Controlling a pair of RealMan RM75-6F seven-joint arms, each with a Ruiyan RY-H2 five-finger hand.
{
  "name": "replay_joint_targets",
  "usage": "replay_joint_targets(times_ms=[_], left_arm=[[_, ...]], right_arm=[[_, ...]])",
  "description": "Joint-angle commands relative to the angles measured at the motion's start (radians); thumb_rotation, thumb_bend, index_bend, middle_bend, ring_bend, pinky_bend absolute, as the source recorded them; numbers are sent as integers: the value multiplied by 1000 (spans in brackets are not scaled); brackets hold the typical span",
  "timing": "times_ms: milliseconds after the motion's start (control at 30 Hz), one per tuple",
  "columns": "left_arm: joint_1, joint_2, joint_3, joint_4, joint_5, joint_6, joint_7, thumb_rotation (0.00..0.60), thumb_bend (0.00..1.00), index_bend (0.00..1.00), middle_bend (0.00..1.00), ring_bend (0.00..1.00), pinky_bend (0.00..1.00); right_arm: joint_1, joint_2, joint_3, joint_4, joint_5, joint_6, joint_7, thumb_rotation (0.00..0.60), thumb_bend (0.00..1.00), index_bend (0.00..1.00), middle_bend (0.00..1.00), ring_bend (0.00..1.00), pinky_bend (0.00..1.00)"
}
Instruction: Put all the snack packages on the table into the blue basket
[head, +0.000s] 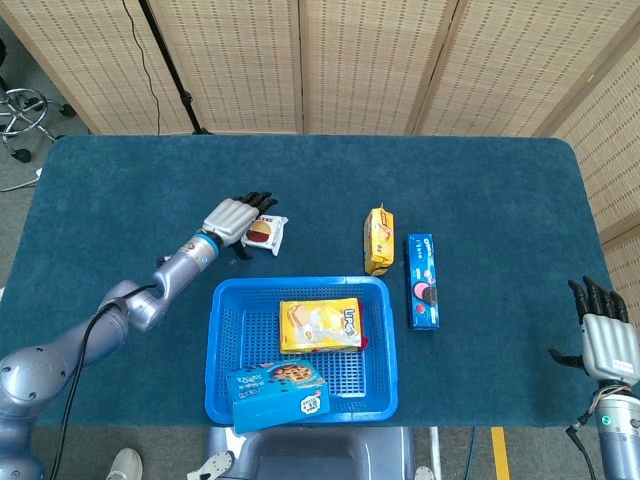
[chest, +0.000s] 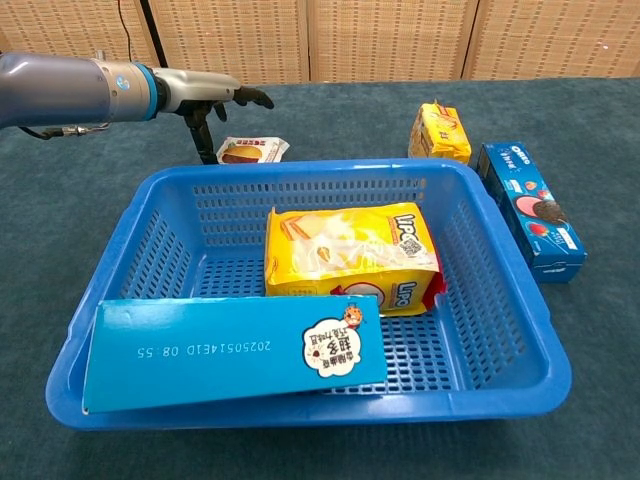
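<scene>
A small white snack packet (head: 266, 234) (chest: 252, 150) lies on the table just behind the blue basket (head: 222, 340) (chest: 500, 350). My left hand (head: 232, 218) (chest: 205, 92) hovers over its left end with fingers spread, thumb pointing down beside it; it holds nothing. The basket holds a yellow biscuit pack (head: 320, 325) (chest: 350, 255) and a blue cookie box (head: 278, 393) (chest: 235, 350). A small yellow pack (head: 378, 239) (chest: 440, 133) lies behind the basket's right end and a blue Oreo box (head: 423, 282) (chest: 530, 210) right of the basket. My right hand (head: 602, 335) hovers open at the table's near right corner.
The dark blue table (head: 500, 190) is backed by wicker screens (head: 370, 60). A chair base (head: 25, 110) stands on the floor at the far left.
</scene>
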Motion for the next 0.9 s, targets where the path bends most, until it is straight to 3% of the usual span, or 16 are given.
replay_joint_targets(times_ms=[33,133,167,233,300,400,633,900], left_arm=[[-8,-51,-13,63,-15,-27,-13,600,0,0,0,0,171],[-16,-84,-25,108,-19,-44,-28,600,0,1,1,46,208],[-18,-92,-28,120,-19,-46,-31,600,0,22,20,107,254],[-21,-111,-34,149,-15,-33,-31,600,3,150,117,244,355],[-20,-123,-35,168,-10,-19,-29,600,21,367,297,388,452],[-17,-130,-39,185,-6,-4,-23,600,48,508,431,486,502],[6,-87,-42,142,17,57,-39,600,60,537,455,506,514],[61,102,-57,-101,86,258,-109,600,68,553,466,517,514]], right_arm=[[2,-1,2,3,4,-3,2,600,0,0,0,0,0],[4,-1,3,6,7,-8,4,600,0,0,0,0,0],[5,-1,3,6,8,-9,5,600,0,0,0,0,0],[6,-2,4,9,11,-13,6,600,0,0,0,0,0],[8,-3,4,11,14,-16,7,600,0,0,0,0,0],[11,-6,4,16,16,-24,7,600,0,0,0,0,0],[14,-7,0,13,11,-26,4,600,0,0,0,0,0],[10,-5,-7,-3,-5,-12,0,600,0,0,0,0,0]])
